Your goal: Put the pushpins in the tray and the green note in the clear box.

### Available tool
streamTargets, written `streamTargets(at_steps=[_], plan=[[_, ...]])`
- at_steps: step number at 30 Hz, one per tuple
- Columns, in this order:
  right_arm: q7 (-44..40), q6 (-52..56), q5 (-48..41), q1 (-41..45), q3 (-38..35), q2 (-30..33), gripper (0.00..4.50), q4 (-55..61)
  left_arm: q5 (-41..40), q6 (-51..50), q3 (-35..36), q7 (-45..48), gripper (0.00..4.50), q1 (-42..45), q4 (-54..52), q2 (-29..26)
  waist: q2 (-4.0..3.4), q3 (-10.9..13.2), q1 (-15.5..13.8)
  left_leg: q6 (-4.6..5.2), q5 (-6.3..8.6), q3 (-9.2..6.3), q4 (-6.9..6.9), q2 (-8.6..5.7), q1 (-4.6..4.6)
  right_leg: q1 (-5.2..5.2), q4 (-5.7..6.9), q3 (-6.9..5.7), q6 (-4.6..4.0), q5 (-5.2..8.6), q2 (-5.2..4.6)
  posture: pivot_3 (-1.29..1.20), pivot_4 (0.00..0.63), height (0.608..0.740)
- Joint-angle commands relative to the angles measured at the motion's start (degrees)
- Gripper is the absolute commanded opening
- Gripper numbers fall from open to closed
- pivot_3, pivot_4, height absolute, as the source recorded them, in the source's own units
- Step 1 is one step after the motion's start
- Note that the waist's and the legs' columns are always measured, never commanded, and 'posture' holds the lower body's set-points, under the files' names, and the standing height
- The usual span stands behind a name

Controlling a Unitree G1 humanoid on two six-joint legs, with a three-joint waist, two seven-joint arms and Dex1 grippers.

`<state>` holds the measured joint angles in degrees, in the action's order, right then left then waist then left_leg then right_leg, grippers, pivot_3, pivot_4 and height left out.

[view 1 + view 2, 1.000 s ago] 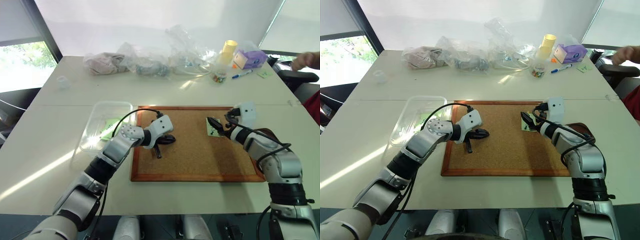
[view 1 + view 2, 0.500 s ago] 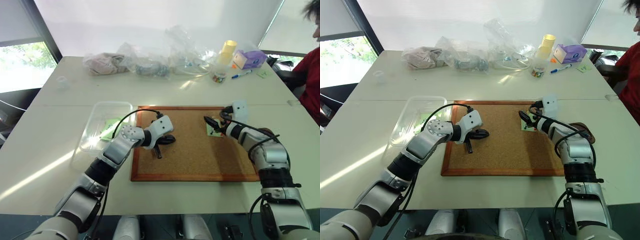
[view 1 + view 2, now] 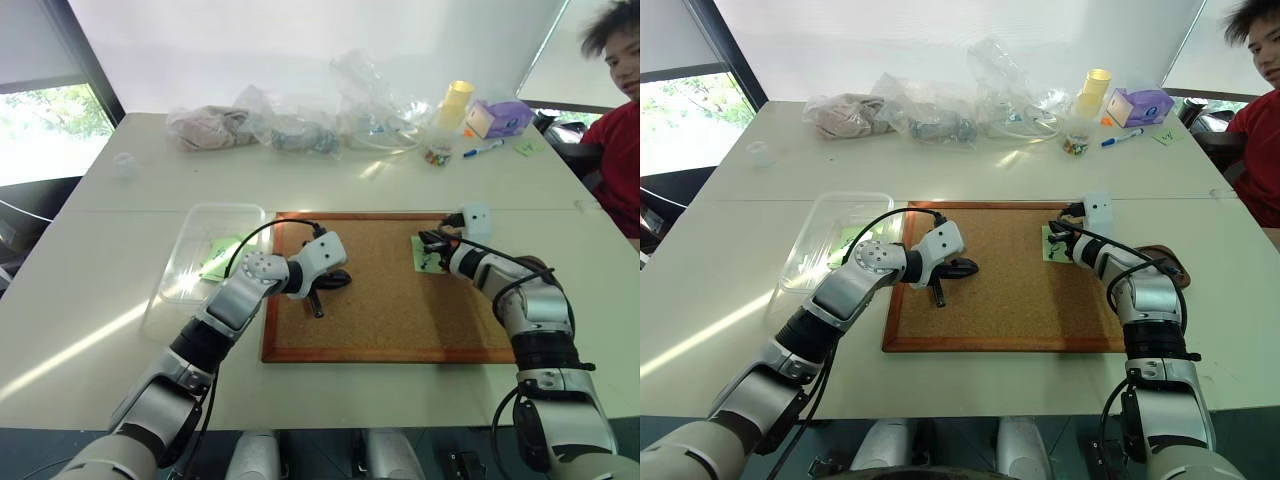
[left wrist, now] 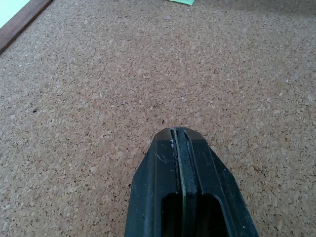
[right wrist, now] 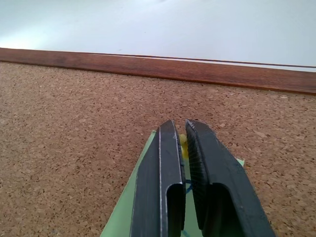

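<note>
Since a second ago my right gripper (image 5: 180,132) has reached a little farther in over the cork board (image 3: 380,310) and its fingers, wide apart then, have come together over the green note (image 3: 422,254). In the right wrist view a yellow pushpin (image 5: 183,144) sits pinched between the two fingertips, at the note's top edge, with a thread of blue scribble just below it. That note lies flat on the board near its far right corner. My left gripper (image 4: 178,132) has kept where it was, fingers pressed fully together with nothing between them, tips low over bare cork at the board's left-middle. Another green slip (image 3: 220,258) lies inside the clear box (image 3: 195,225), which sits on the table just left of the board. I can make out a dark brown tray (image 3: 1168,262) partly hidden behind my right forearm, just off the board's right edge. Plastic bags (image 3: 300,120) line the far side of the table, and a person in red (image 3: 615,130) has come in at the far right.
</note>
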<state>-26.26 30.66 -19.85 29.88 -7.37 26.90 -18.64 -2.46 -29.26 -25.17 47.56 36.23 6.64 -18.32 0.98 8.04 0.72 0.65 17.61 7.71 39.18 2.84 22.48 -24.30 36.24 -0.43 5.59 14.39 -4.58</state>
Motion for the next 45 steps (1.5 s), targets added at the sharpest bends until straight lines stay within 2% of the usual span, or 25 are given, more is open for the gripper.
streamTargets(at_steps=[1,22,25,29,36,45], plan=[[0.54,-0.98,0.02,0.50,-1.96,-0.01,0.23,2.13,3.13,-0.40,-1.52,-1.11,0.00,-0.45,2.65,-0.52,0.00,0.00,-0.02,0.00,0.00,0.00,0.00,0.00,0.00,0.00,0.00,0.00,0.00,0.00,0.00,0.00,0.150,0.737],[4.29,-11.53,-0.03,-2.21,-7.25,-1.30,0.23,7.11,4.06,-1.35,-1.65,-1.16,0.00,-0.49,3.91,0.52,-0.01,-0.01,-0.14,0.00,0.00,-0.03,0.01,-0.02,-0.10,0.17,0.00,0.00,0.03,-0.02,-0.05,0.00,0.150,0.737],[6.58,-10.09,-1.20,-5.52,-10.52,-0.45,0.23,12.17,3.94,-1.57,-1.41,-1.23,0.00,-0.72,3.36,0.48,-0.01,-0.01,-0.25,0.00,0.00,-0.04,0.01,-0.02,-0.09,0.17,-0.02,-0.01,0.03,-0.02,-0.07,0.00,0.150,0.737],[10.33,-6.16,-3.40,-14.79,-17.21,-0.07,0.23,22.82,3.91,-1.64,-1.18,-1.59,0.00,-1.28,2.49,0.37,-0.01,-0.01,-0.44,0.00,0.00,-0.08,0.01,-0.01,-0.07,0.18,-0.03,-0.01,0.03,-0.02,-0.08,0.00,0.150,0.737],[13.60,0.40,-5.88,-27.77,-22.96,-1.01,0.23,34.77,4.11,-1.19,-1.33,-1.56,0.00,-1.03,2.88,0.75,-0.11,-0.07,-0.03,0.01,0.01,-0.09,0.01,0.00,-0.12,0.19,-0.04,0.02,-0.14,0.08,-0.08,0.00,0.150,0.737],[14.83,-0.21,-3.52,-28.34,-23.11,0.14,0.23,28.17,4.39,0.40,-1.59,-1.44,0.00,0.06,5.12,1.68,-0.12,-0.08,-0.28,0.04,0.01,-0.12,0.01,-0.03,-0.13,0.23,-0.09,0.04,-0.16,0.09,-0.08,0.00,0.150,0.737]])
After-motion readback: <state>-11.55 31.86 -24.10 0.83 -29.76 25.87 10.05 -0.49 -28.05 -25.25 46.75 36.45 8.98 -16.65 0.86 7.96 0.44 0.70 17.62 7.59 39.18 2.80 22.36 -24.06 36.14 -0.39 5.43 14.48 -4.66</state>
